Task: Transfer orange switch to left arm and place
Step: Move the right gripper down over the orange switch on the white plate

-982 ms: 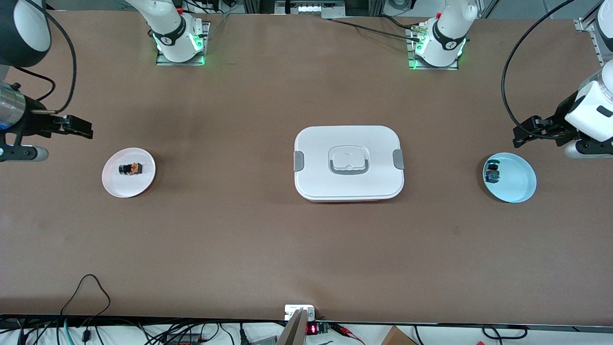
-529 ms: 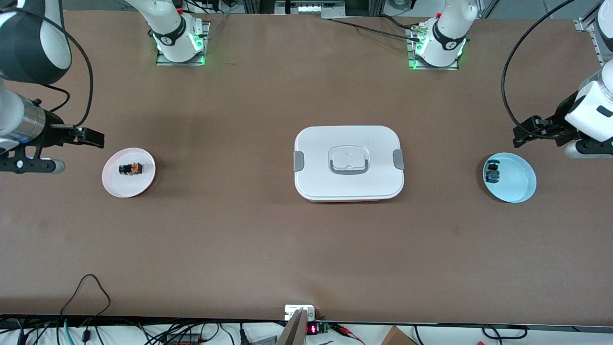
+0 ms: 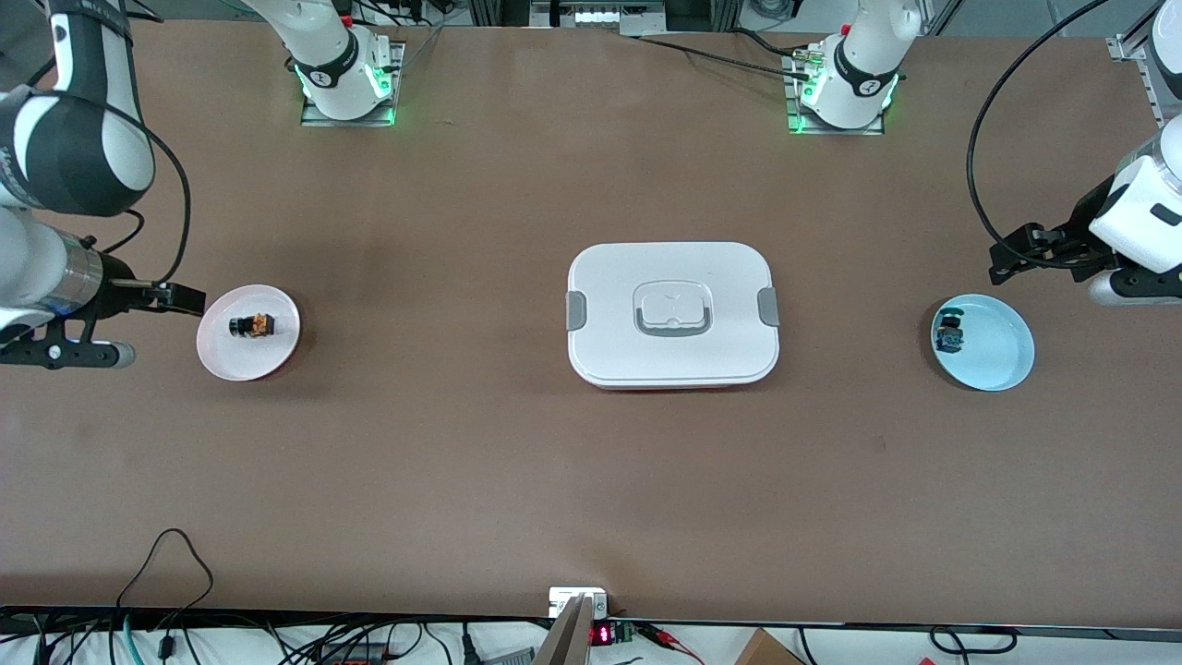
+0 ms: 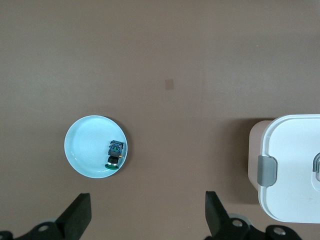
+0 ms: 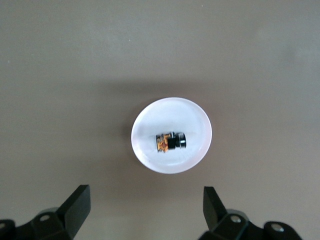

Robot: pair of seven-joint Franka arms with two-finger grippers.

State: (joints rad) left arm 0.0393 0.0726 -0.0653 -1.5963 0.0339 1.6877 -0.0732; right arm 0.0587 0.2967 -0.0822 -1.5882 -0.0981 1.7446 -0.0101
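Observation:
The orange switch (image 3: 252, 325) lies on its side on a small pale pink plate (image 3: 222, 356) toward the right arm's end of the table. It also shows in the right wrist view (image 5: 170, 142), on the plate (image 5: 192, 117). My right gripper (image 3: 180, 298) is open and empty, over the table just beside that plate; the right wrist view shows its gripper (image 5: 145, 197) with the jaws wide apart. My left gripper (image 3: 1011, 254) is open and empty, waiting over the table beside a blue plate; its own view (image 4: 147, 202) shows the same. The white box (image 3: 672, 314) sits mid-table.
A light blue plate (image 3: 1002, 360) toward the left arm's end holds a blue-and-black switch (image 3: 948, 334); both show in the left wrist view, plate (image 4: 82, 145) and switch (image 4: 115, 152). The box's edge with a grey clip (image 4: 295, 170) shows there too. Cables run along the table's front edge.
My right gripper has moved toward the pink plate and the front camera, still open. The left arm, the switches and the box have not moved.

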